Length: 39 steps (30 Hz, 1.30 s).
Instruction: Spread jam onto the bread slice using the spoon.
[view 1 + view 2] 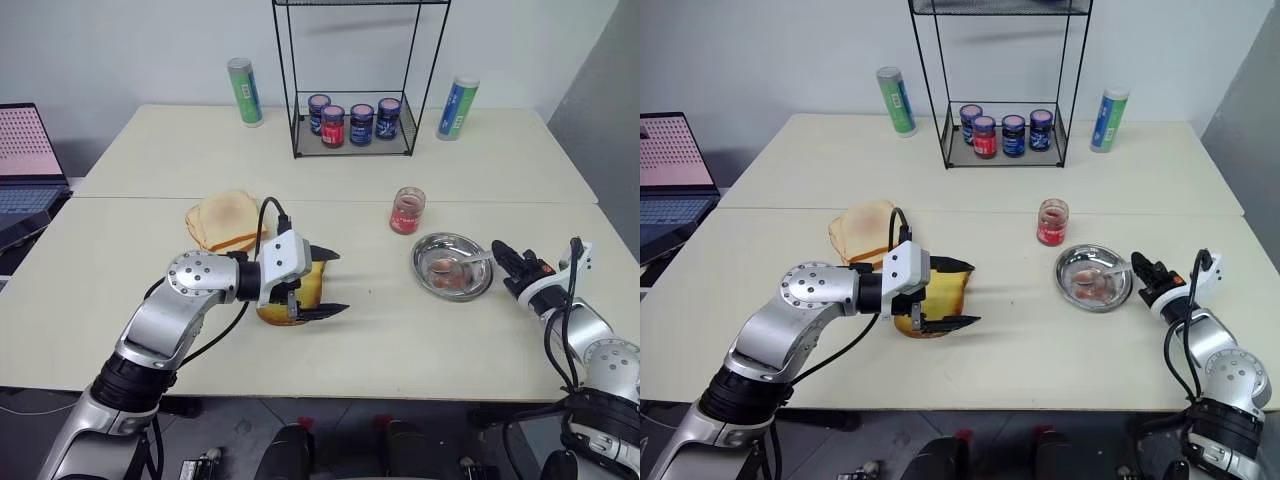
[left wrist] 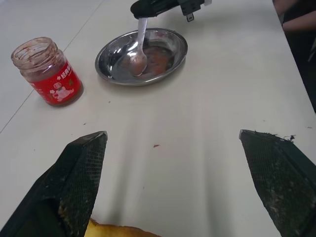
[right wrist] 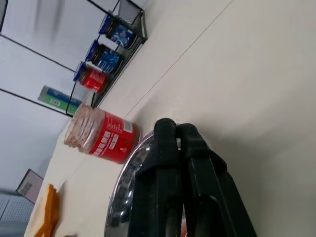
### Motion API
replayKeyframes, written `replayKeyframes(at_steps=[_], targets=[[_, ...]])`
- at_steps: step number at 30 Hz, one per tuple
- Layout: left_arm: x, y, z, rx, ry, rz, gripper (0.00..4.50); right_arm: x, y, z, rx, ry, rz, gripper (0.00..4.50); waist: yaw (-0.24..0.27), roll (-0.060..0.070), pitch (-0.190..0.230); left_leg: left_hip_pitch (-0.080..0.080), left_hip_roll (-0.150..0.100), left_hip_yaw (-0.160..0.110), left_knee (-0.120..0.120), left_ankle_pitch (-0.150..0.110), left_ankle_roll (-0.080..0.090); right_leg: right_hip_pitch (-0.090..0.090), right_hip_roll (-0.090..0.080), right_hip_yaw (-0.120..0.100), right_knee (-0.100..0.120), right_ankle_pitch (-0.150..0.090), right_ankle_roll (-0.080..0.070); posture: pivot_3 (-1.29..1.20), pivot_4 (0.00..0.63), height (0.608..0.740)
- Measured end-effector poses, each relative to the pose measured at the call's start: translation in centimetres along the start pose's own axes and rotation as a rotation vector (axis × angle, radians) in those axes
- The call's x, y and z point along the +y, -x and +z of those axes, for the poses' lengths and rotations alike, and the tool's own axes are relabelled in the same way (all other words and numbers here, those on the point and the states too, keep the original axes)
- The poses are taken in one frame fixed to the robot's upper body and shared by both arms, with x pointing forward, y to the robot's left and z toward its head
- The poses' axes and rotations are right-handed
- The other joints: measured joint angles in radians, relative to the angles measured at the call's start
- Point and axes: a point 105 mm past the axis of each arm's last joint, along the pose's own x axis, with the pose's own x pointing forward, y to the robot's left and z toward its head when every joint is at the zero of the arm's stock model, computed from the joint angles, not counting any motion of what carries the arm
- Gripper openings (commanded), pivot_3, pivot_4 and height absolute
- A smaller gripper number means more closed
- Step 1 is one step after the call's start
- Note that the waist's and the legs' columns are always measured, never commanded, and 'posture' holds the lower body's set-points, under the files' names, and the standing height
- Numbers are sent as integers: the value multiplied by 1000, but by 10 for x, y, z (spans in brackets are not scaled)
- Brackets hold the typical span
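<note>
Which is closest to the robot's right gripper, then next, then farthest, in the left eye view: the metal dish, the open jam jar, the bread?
From the right gripper:
1. Metal dish, right beside its fingertips.
2. Open jam jar, just past the dish, farther back on the table.
3. Bread, far across, between the left gripper's open fingers.

The bread slice (image 1: 300,290) lies left of the dish (image 1: 428,275) holding the spoon (image 1: 458,265); the jam (image 1: 407,211) stands behind it.

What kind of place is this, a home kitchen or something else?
Probably a lab or office set up for a breakfast trial, not a kitchen. Two plain pale tables stand pushed together against a bare wall, a laptop sits open at one side, and a wire rack holds four jars.
</note>
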Motion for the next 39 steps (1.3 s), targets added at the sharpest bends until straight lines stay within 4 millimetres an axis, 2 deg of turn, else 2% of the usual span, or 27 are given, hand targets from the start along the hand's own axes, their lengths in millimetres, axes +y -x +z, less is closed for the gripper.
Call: replayKeyframes(at_steps=[2,7,9,12,14,17,22,27,31,34,39], targets=[[3,0,2,-27,45,20,4500,14,0,8,-2,16,34,32,-1,1,1,0,0,0,0,0,0,0,0,0,0,0,0,0,150,740],[16,8,12,-94,152,87,4500,72,-7,55,-93,105,161,32,-7,2,1,0,0,-1,0,0,0,0,1,-1,0,0,0,0,150,740],[21,10,17,-126,170,116,4500,88,-13,64,-110,117,193,32,-7,2,1,0,0,0,0,0,0,0,0,0,0,0,0,0,150,740],[27,4,24,-172,195,158,4500,123,-33,76,-122,143,254,32,-9,2,1,-1,0,0,1,0,0,0,0,0,0,0,0,0,150,740],[27,2,24,-176,200,165,4500,131,-39,80,-130,166,261,32,-9,2,1,-1,0,-1,0,0,0,0,0,-1,-1,0,0,0,150,740],[31,-3,28,-189,198,200,4500,136,-56,83,-127,242,222,32,-8,2,1,-2,-1,0,1,0,0,-1,0,-1,-1,0,0,0,150,740],[36,-10,29,-201,205,260,4500,136,-78,66,-69,395,197,32,-8,2,1,-2,-1,0,1,0,0,-2,-1,0,-1,0,0,0,150,740],[37,-10,27,-191,208,296,4500,135,-87,49,-11,566,213,32,-8,2,1,-2,-1,0,1,0,0,-2,-1,0,0,0,0,0,150,740],[34,-6,20,-168,217,303,4500,131,-91,43,5,654,204,32,-8,2,1,-2,-1,0,1,0,0,-2,-1,0,0,0,0,0,150,740],[35,-4,18,-158,214,322,4500,134,-96,33,9,807,220,32,-9,2,1,-2,-1,0,1,0,0,-3,-1,0,0,0,0,0,150,740],[34,-2,21,-158,194,326,4500,140,-101,18,21,958,254,32,-8,2,1,-2,-1,0,1,0,0,-3,-1,0,0,0,0,0,150,740]])
